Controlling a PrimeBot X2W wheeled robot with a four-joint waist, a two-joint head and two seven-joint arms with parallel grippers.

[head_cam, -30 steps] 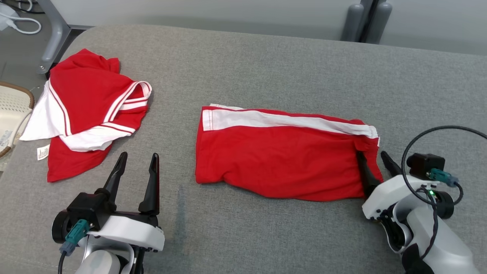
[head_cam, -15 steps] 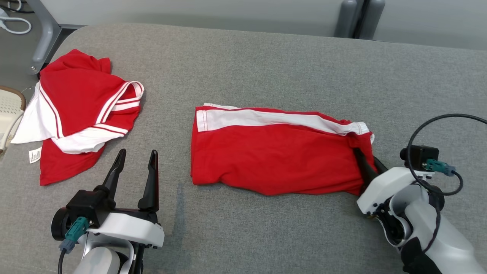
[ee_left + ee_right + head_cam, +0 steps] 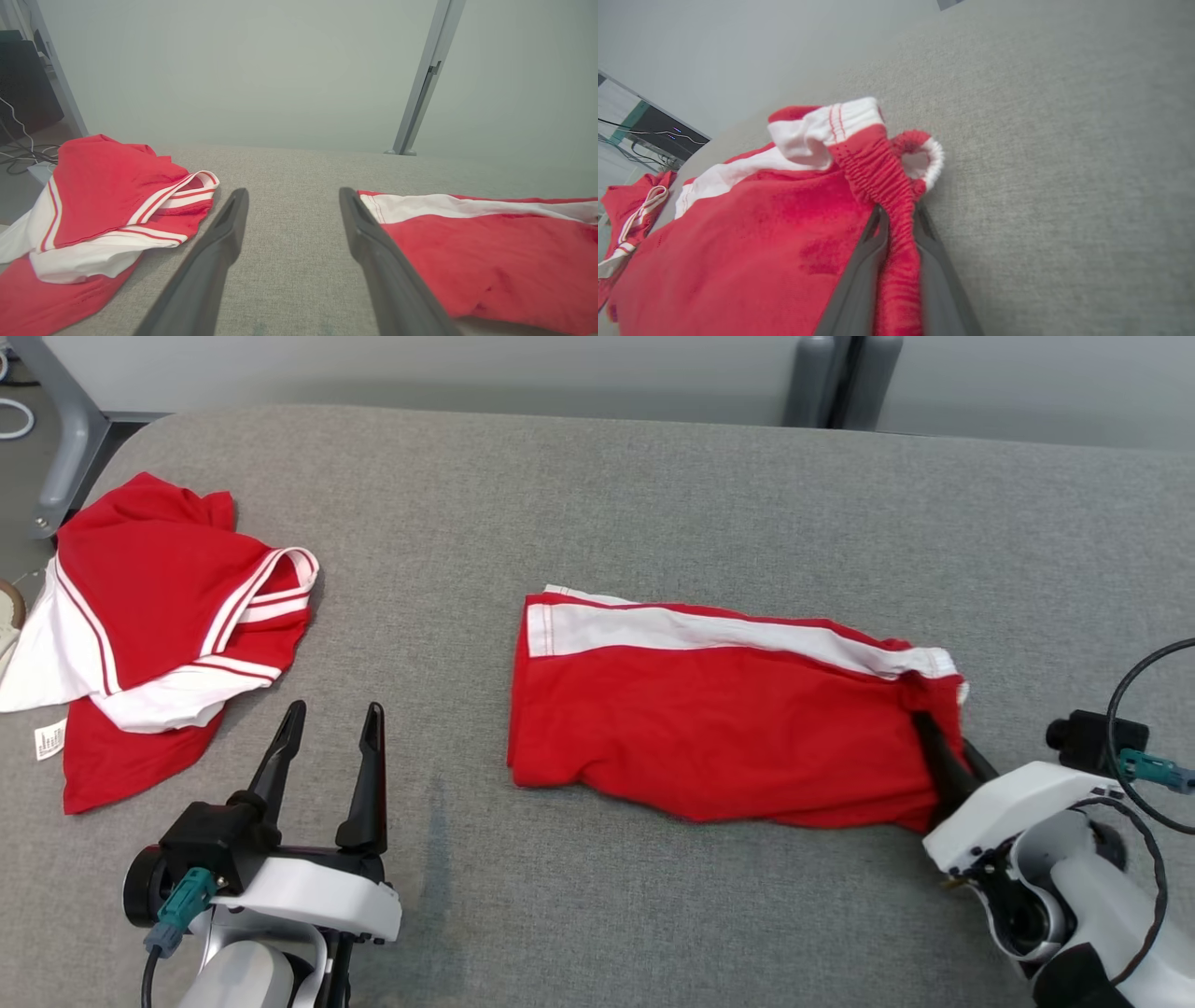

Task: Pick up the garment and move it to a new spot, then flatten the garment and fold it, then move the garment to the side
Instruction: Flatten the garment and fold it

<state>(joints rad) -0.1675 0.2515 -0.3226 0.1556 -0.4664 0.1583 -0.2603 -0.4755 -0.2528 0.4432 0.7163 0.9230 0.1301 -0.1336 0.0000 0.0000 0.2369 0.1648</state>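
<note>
The garment (image 3: pixel 728 728) is a pair of red shorts with a white side stripe, lying folded in the middle of the grey padded table (image 3: pixel 597 504). My right gripper (image 3: pixel 941 735) is shut on the gathered elastic waistband at the garment's right end; the right wrist view shows the waistband (image 3: pixel 896 196) pinched between the two fingers of the right gripper (image 3: pixel 899 211). My left gripper (image 3: pixel 334 709) rests open at the lower left, holding nothing. In the left wrist view the left gripper (image 3: pixel 293 191) points at bare table, with the garment (image 3: pixel 490 252) to its right.
A second red and white garment (image 3: pixel 159 616) (image 3: pixel 107 186) lies crumpled at the table's left edge, also seen left of my left fingers. The table's rounded far left corner and a grey metal leg (image 3: pixel 65 457) lie behind it. A wall runs along the back.
My right gripper has closed on the waistband and drawn the garment to the right, away from the crumpled one. The head view has shifted. The left gripper stays open.
</note>
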